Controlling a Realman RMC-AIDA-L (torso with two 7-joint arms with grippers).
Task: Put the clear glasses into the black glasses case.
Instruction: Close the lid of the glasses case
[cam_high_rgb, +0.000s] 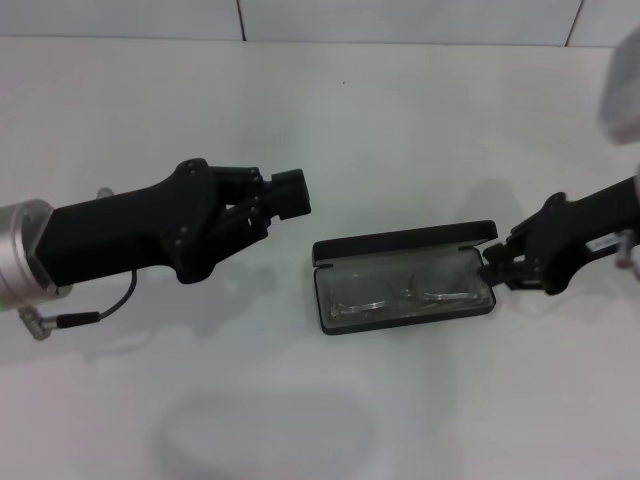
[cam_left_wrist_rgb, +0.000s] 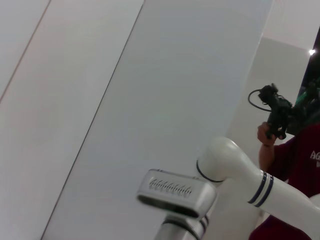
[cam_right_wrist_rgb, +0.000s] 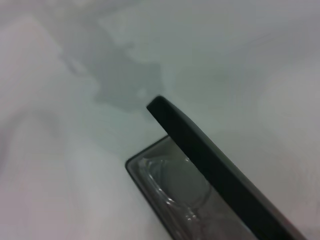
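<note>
The clear glasses (cam_high_rgb: 405, 292) were found lying inside the tray of the black glasses case (cam_high_rgb: 404, 277), lenses flat against the lining, and their outline was only faintly made out in the head view; in the right wrist view one lens (cam_right_wrist_rgb: 187, 187) was seen seated in the tray beneath the raised lid (cam_right_wrist_rgb: 210, 165). The case was noted resting on the white table (cam_high_rgb: 320, 130), open, with the lid standing partway up along its far side.

The glasses were judged to be light, thin and easily flexed or cracked, and slippery along the bare plastic; any further contact was judged best confined to the bridge or the frame front rather than the thin arms. The case was judged stiff, light and liable to slide on the smooth surface; the lid edge was judged the proper place for a closing push, with the tray steadied at one end.

The right gripper (cam_high_rgb: 497, 268) was observed at the right end of the case, its fingertips against or just beside the end wall; whether the case was actually pinched could not be told, nor how far the fingers were parted. The left gripper (cam_high_rgb: 283, 195) was observed held above the table, well apart from the case to its left, with nothing in it; its opening was slight
</note>
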